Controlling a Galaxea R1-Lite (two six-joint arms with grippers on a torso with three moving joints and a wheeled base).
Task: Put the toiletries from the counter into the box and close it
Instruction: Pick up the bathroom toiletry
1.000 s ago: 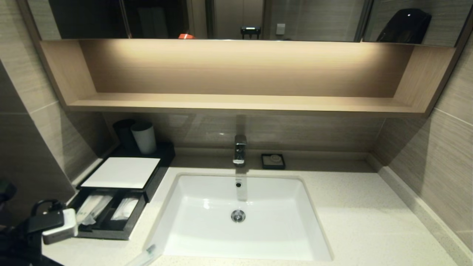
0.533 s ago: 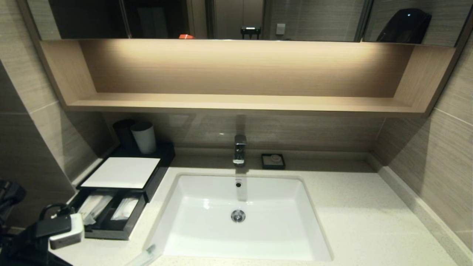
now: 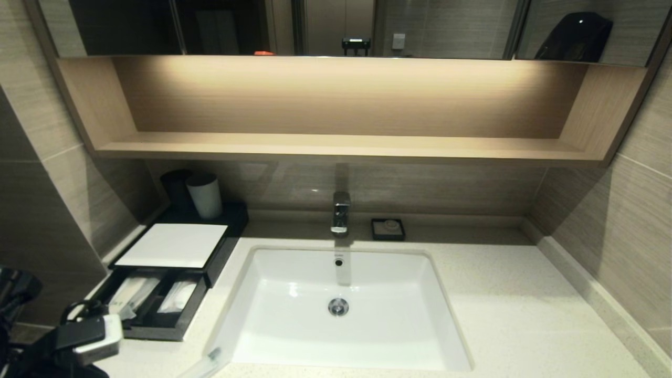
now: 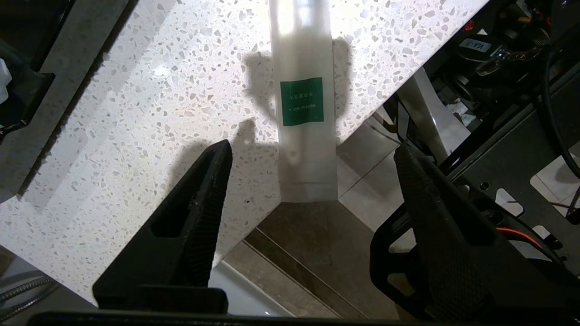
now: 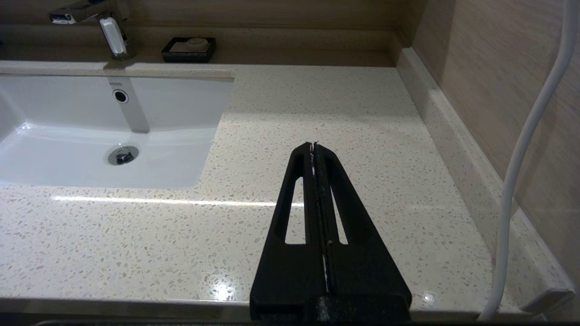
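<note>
- Lining up left gripper (image 4: 312, 154), jaws standing wide and empty, over the packet (image 4: 304, 104) overhanging the counter (image 4: 149, 113) edge by the sink.
- Needing to drop and pinch, then carry to the box (image 3: 157, 310), drawer seemingly open.
- Resting right gripper (image 5: 313, 147), pressed closed.

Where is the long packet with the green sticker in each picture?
Head view: the packet lies at the bottom edge, on the counter by the sink's near left corner.
Left wrist view: the packet pokes over the counter's edge, between the open left pincer's fingers.
Right wrist view: not in it.
Shared landmark: the speckled counter.
</note>
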